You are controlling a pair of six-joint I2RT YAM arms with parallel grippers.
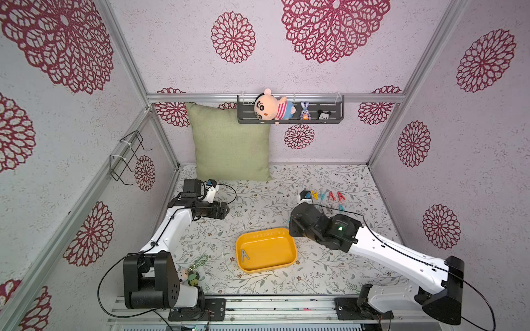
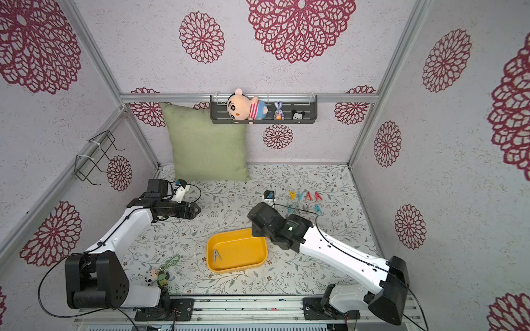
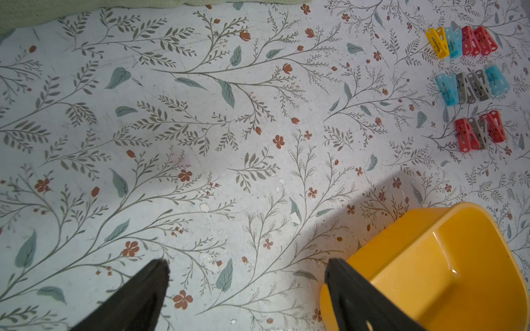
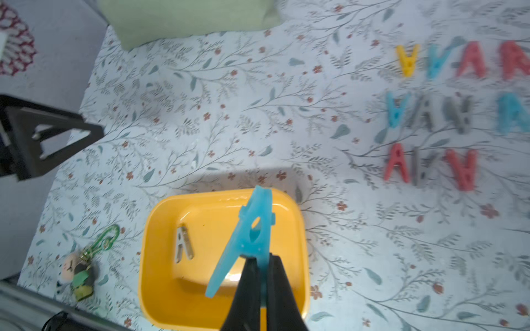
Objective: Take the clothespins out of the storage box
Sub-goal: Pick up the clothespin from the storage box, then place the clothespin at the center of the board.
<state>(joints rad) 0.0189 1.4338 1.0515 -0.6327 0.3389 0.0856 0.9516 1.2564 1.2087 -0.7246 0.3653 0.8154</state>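
R gripper (image 4: 262,259) is clamped tight on a blue peg (image 4: 252,235), pinching one leg. The peg sticks up at a tilt over the yellow box (image 4: 152,258); can't tell how high. One grey peg (image 4: 183,243) lies flat on the box floor, on the side toward the L arm.

L gripper (image 3: 246,268) has its fingers wide apart w/ nothing between, hanging over bare tablecloth (image 3: 200,143) just beside the box.

The other pegs (image 3: 471,86) are out on the cloth in three rows, beyond the box on the R side: yellow/blue/red/red, blue/grey/grey/blue, red/grey/red.

Around the work area I see a green pillow (image 1: 229,143) against the back wall and a shelf (image 1: 332,113) w/ small toys above it. There's a wire rack (image 1: 129,157) on the L wall and a keychain (image 1: 198,269) by the L arm base, well apart from the box.

In both top views the R arm covers the box's far-R corner and hides nearly all of the peg it holds. It also blocks part of the peg rows. In the R wrist cam the rows are blurred. In the L wrist cam the box is cut off by the frame edge and one black finger.
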